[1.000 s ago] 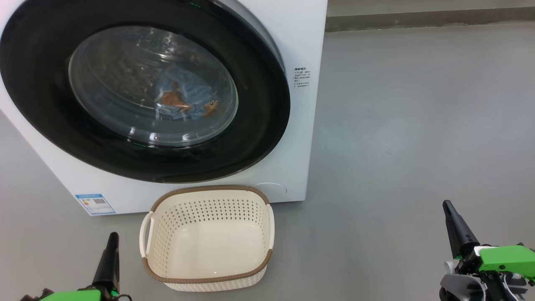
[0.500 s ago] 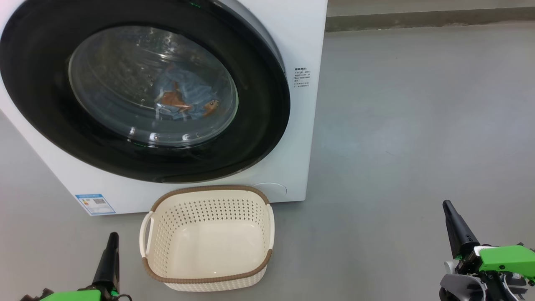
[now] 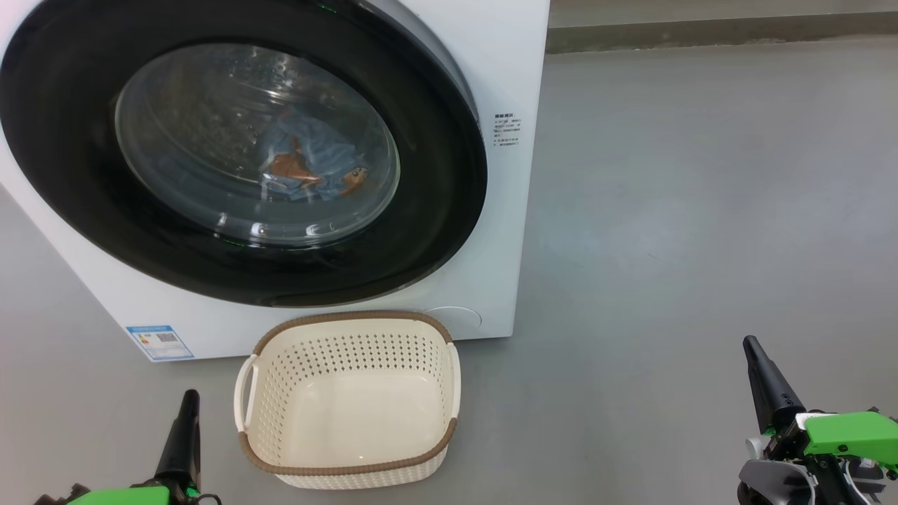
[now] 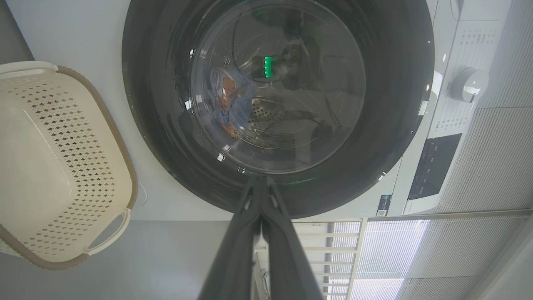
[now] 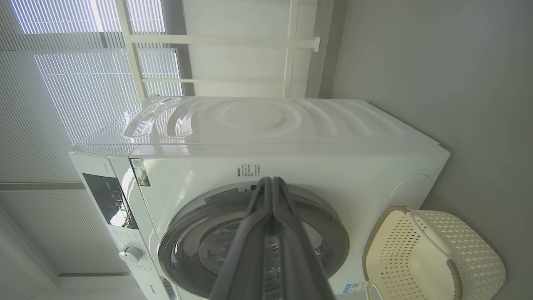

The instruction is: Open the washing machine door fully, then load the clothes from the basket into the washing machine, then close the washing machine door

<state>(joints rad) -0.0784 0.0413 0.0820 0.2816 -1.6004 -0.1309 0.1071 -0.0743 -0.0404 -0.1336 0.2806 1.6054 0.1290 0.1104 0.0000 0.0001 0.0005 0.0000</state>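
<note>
Bare grey floor [image 3: 666,210] spreads right of the washing machine [image 3: 505,63]. The washing machine door [image 3: 435,210] looks shut, with the clothes [image 3: 309,161] behind its glass and the basket [image 3: 351,466] empty just in front. Every step seems done, so the next move is probably only a latch check. The left gripper [image 3: 188,407] and right gripper [image 3: 756,358] rest near, fingers pressed together, holding nothing. The latch is hidden and the garment count is unclear.

White washing machine [image 3: 491,63], glossy black door [image 3: 435,210], cream perforated basket [image 3: 351,351], brown rim

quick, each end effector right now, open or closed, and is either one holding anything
The left end effector: closed, holding nothing.
The right end effector: closed, holding nothing.
</note>
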